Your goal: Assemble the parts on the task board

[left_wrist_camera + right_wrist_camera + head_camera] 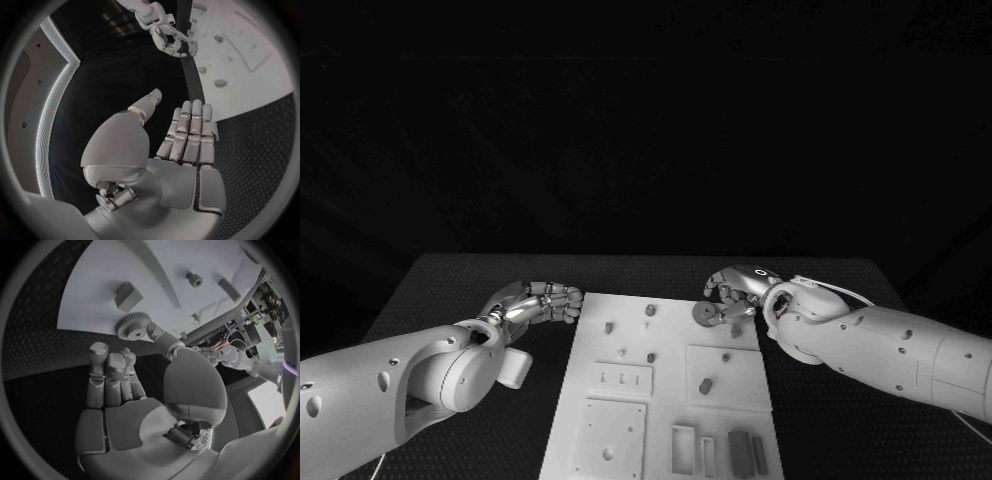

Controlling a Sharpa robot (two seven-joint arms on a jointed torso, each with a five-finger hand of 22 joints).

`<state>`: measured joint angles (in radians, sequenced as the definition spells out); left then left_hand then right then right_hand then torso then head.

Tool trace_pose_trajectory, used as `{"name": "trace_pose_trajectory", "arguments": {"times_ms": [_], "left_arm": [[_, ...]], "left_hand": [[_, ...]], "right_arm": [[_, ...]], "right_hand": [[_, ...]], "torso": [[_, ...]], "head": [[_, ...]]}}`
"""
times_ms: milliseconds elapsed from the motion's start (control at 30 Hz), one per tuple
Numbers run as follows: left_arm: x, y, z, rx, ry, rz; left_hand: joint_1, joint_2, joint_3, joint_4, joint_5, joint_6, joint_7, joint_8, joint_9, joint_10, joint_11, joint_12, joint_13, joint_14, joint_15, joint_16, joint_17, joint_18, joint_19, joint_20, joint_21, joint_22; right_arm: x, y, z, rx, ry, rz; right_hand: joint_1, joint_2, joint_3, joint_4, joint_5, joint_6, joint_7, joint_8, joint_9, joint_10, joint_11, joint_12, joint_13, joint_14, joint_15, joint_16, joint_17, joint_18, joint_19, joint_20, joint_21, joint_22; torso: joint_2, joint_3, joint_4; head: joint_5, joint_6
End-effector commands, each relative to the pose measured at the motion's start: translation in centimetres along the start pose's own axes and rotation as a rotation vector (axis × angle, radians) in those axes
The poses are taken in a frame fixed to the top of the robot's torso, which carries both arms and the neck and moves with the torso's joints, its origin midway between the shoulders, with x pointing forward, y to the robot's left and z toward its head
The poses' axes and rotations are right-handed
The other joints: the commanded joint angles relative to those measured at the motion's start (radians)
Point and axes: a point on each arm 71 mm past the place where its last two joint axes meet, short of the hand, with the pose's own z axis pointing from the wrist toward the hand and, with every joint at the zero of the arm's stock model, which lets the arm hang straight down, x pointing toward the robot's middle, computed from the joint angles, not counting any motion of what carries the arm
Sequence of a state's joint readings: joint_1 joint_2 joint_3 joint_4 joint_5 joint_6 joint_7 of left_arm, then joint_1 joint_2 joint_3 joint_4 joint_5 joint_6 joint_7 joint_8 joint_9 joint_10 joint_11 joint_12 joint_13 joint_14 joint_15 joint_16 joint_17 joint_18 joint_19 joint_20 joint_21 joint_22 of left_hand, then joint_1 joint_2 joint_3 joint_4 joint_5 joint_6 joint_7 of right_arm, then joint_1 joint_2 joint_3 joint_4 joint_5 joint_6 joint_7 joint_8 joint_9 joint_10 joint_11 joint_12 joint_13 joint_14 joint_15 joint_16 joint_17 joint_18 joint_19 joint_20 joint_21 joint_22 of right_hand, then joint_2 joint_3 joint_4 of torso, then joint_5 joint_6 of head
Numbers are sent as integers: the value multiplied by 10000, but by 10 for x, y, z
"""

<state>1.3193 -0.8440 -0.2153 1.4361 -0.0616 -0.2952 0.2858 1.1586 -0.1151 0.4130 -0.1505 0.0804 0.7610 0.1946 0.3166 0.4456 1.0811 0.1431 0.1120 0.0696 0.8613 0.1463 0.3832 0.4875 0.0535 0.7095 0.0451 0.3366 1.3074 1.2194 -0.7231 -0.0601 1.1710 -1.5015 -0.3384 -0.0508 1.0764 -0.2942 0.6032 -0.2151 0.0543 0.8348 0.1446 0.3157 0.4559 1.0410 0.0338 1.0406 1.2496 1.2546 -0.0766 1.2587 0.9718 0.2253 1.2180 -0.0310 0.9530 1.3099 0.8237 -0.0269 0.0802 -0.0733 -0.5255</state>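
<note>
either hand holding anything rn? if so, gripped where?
The right hand only touches a gear, with a fingertip on its toothed rim at the task board's far edge. The left hand holds nothing, its fingers straight and together.

A robotics lab: a black table (473,290) with a textured mat carries a white task board (661,400), and a black backdrop stands behind.

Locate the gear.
In the head view the gear sits at the white board's far right edge, touched by the right hand.
</note>
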Motion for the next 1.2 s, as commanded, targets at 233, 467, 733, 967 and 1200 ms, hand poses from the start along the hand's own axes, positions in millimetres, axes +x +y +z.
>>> {"name": "trace_pose_trajectory", "arguments": {"times_ms": [233,467,733,967,1200], "left_arm": [[2,-2,0,137,191,6],[2,-2,0,129,185,12],[2,-1,0,114,160,19],[1,-1,0,102,145,28],[1,-1,0,99,162,41]], "left_hand": [[-109,-5,4,-46,-38,-4,-26,-38,-18,-43,10,-34,-8,39,28,-50,11,204,64,35,-47,179],[-135,-6,12,-60,-39,-11,-9,-45,-22,-48,23,-44,-8,36,29,-57,13,202,64,35,-48,180],[-157,-5,25,-77,-38,-21,10,-53,-26,-51,38,-54,-7,35,30,-63,16,202,64,35,-48,181],[-163,-5,28,-81,-38,-21,12,-54,-27,-51,40,-57,-6,34,30,-66,17,202,64,35,-49,181],[-168,-6,34,-89,-37,-22,13,-55,-27,-52,41,-60,-6,30,31,-69,17,202,63,35,-49,181]], "right_arm": [[9,0,1,-136,642,229],[11,-1,0,-161,769,240],[15,0,1,-185,967,156],[18,2,2,-233,1032,-24],[21,9,3,-402,866,-580]], "right_hand": [[61,210,87,77,81,290,4,36,63,-109,-10,293,117,-65,11,70,128,365,-42,-75,146,220],[142,426,505,222,-10,854,-117,263,177,-185,-118,459,94,-87,-82,62,271,365,-142,-36,328,205],[194,759,1234,573,-55,1412,-322,496,320,-165,-302,527,-26,-62,-250,23,367,365,-198,-31,477,187],[190,929,1476,653,-57,1480,-364,516,355,-160,-346,544,-66,-62,-295,12,401,365,-229,-27,532,189],[27,513,1366,589,-46,1414,-344,459,356,-168,-330,566,-102,-53,-284,3,437,365,-244,-21,608,190]], "torso": [[-10,-16,-3],[-19,-15,-6],[-18,-6,-10],[-17,-2,-3],[-13,-9,-5]], "head": [[-15,-106],[-12,-137],[7,-152],[11,-197],[18,-209]]}}
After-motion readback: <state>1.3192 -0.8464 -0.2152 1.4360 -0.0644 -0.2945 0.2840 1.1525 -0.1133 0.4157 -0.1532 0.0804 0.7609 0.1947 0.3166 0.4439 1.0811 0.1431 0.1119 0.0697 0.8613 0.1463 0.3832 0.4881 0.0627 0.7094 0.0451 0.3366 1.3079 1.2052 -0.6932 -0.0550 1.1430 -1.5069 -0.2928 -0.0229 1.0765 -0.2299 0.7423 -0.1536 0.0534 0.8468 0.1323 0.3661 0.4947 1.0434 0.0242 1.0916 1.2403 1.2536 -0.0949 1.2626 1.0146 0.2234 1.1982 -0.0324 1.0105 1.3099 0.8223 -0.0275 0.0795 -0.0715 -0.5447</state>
